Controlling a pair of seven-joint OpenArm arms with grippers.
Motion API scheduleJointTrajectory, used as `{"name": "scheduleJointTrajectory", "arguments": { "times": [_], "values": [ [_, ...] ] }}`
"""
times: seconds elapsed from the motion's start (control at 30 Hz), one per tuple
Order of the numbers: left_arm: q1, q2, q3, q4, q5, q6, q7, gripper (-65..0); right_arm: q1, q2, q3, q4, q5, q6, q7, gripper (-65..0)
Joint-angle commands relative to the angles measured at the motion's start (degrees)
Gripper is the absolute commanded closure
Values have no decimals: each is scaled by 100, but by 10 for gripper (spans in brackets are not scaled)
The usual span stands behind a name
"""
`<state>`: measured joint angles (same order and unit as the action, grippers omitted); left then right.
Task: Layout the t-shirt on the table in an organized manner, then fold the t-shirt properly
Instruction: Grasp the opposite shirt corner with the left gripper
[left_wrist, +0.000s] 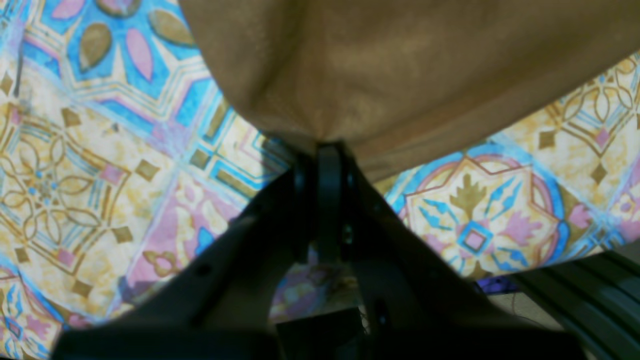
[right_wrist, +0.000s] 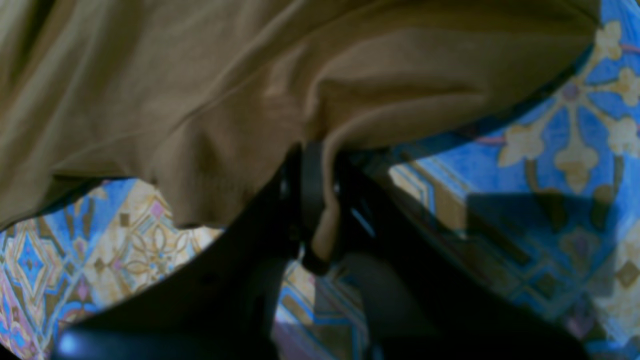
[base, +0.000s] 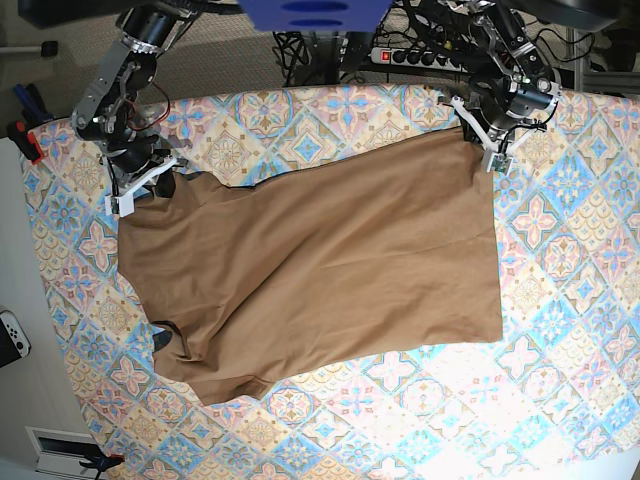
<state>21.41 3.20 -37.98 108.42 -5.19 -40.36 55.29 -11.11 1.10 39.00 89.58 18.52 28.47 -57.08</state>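
Spreading across the middle of the counter (base: 560, 300) lies the t-shirt (base: 320, 270), plain tan-brown cloth, mostly flat, with wrinkles and a bunched fold toward its near left corner. A tile-patterned cover dresses the counter: blue, pink, peach and cream diamonds with floral motifs.

At the far right corner of the shirt, the left tool (base: 487, 148) is closed, pinching the cloth's edge; its wrist view shows the black fingers (left_wrist: 327, 170) pressed together with the fabric gathered into them. At the far left corner, the right tool (base: 140, 185) is likewise clamped on the shirt, and its wrist view shows a fold of cloth drawn down between the dark fingers (right_wrist: 310, 190).

Beyond the counter's far edge are a carpeted floor, tangled cables and a power strip (base: 420, 55). A black device with small white markings lies on the floor at the left.
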Motion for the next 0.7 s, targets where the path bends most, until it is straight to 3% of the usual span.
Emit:
{"name": "scheduleJointTrajectory", "arguments": {
  "times": [0.0, 0.4, 0.53, 0.67],
  "values": [
    [26, -17, -13, 63, 137, 36, 67, 0, -97, 0, -10, -22, -257, -20, -468, 0],
    [70, -78, -330, 72, 181, 36, 67, 0, -511, -9, 34, 646, -257, -20, -424, 0],
    [220, -333, -286, 72, 181, 36, 67, 0, -651, -132, 42, 936, -248, -20, -433, 0],
    [184, -360, -286, 72, 682, 36, 67, 0, -625, -159, 42, 945, -248, -20, -459, 0]
  ]
}}
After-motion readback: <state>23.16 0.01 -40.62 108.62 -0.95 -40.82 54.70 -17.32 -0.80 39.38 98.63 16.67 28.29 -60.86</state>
